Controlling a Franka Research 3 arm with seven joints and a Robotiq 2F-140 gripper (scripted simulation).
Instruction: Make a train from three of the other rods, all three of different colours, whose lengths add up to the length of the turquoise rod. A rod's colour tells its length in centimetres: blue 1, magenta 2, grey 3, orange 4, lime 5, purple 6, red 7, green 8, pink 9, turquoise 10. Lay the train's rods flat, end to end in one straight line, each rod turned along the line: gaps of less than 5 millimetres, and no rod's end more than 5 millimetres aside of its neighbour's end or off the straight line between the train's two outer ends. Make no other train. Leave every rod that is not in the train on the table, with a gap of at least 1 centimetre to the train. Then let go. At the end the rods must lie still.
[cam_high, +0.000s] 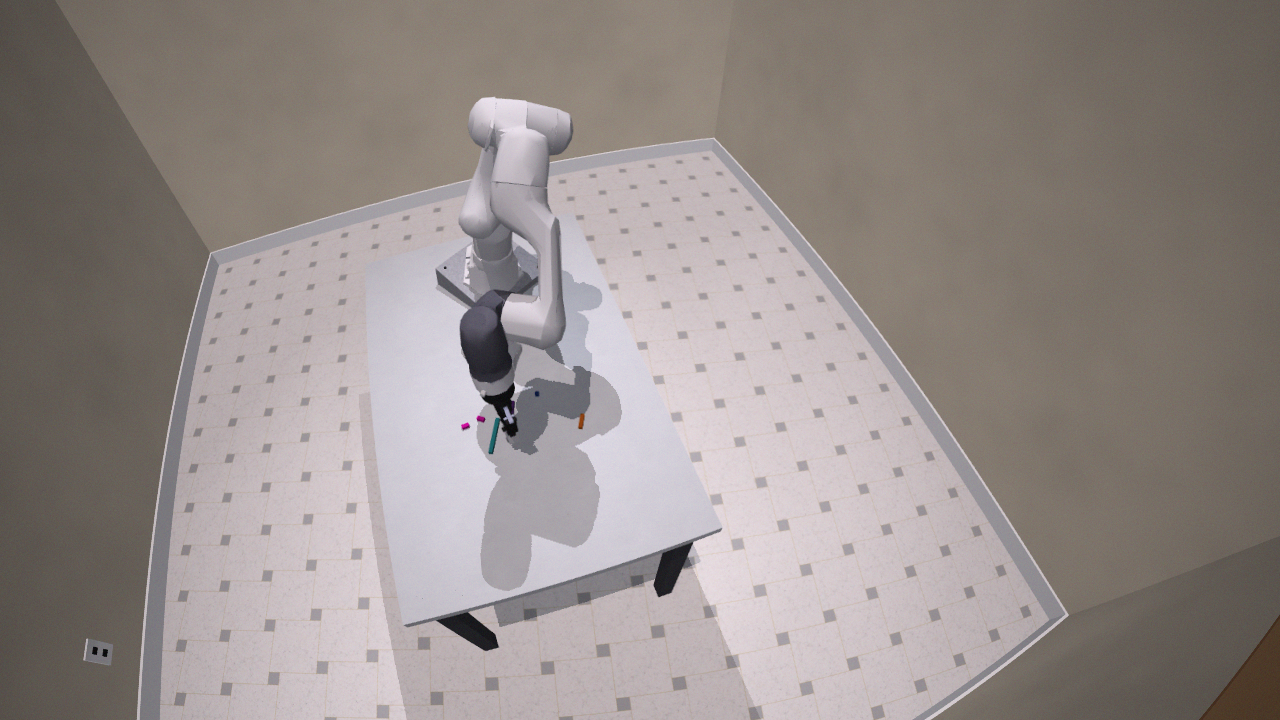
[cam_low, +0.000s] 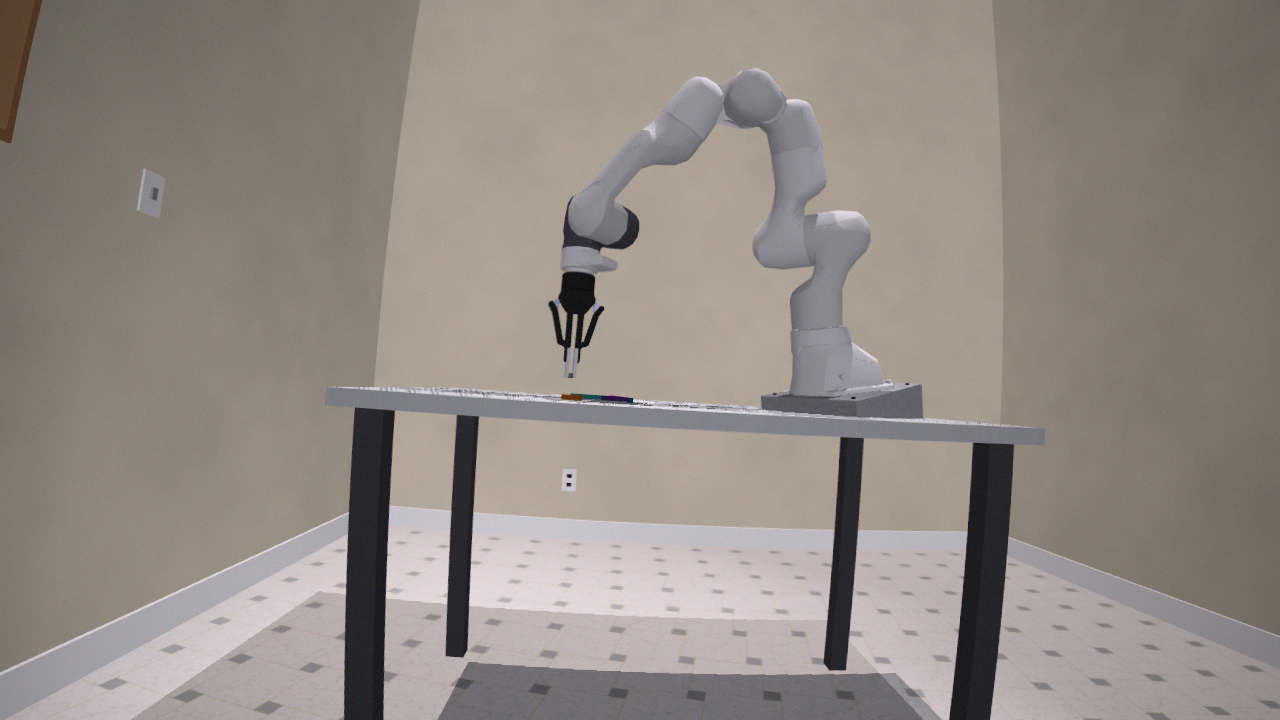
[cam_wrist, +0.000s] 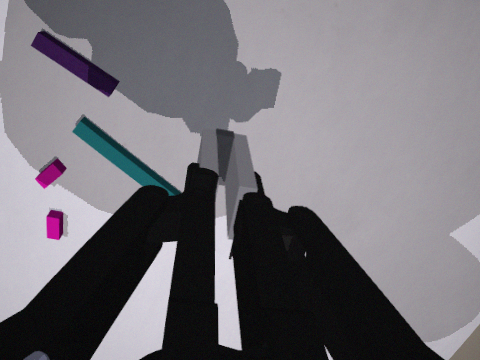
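Observation:
My gripper (cam_high: 509, 416) (cam_low: 571, 373) (cam_wrist: 220, 153) points down, shut on the grey rod (cam_wrist: 224, 150), a little above the table. The turquoise rod (cam_high: 494, 436) (cam_wrist: 120, 154) lies flat beside it; in the wrist view a finger hides its near end. The purple rod (cam_wrist: 75, 64) (cam_high: 512, 406) lies flat, mostly hidden by the gripper in the top view. Two short magenta rods (cam_high: 465, 426) (cam_high: 480, 419) (cam_wrist: 50, 173) (cam_wrist: 55, 225) lie apart from each other. The orange rod (cam_high: 580, 420) (cam_low: 571, 396) and the small blue rod (cam_high: 537, 394) lie apart on the other side of the gripper.
The white table (cam_high: 447, 537) (cam_low: 716, 414) carries the arm's base (cam_high: 452, 282) (cam_low: 841, 402) at its far end in the top view. The arm's shadow falls across the blue rod and around the gripper. The purple rod and one magenta rod are the nearest to the turquoise rod.

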